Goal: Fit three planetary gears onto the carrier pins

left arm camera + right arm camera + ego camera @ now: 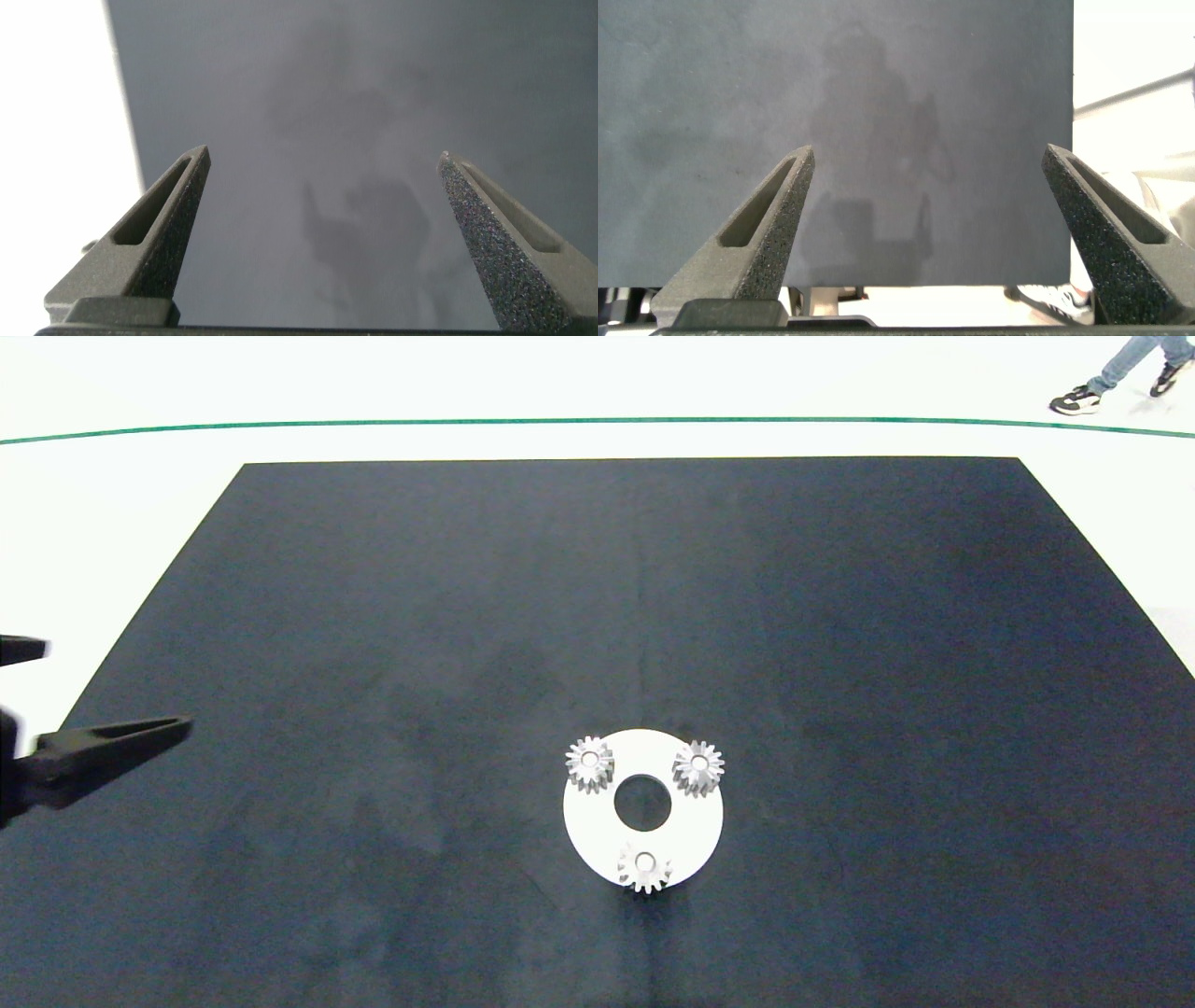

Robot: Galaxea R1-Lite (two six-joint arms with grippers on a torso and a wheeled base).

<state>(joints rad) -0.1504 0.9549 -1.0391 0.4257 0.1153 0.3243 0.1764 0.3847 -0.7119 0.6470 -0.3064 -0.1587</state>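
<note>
Already three small silvery metal spur gears (pixel 589 763) (pixel 698 766) (pixel 644 868) seated on flat white round disc (pixel 695 821), left gripper (pixel 322 177) spread, held well left of disc, right gripper (pixel 926 177) spread.

Three silvery planetary gears (pixel 590 763) (pixel 698 766) (pixel 644 868) sit flat on the carrier pins of the white disc (pixel 695 826), in a triangle, well apart from the left gripper (pixel 103 695).

Carrier pins (pixel 644 861) hidden under planetary gears (pixel 590 762).
</note>
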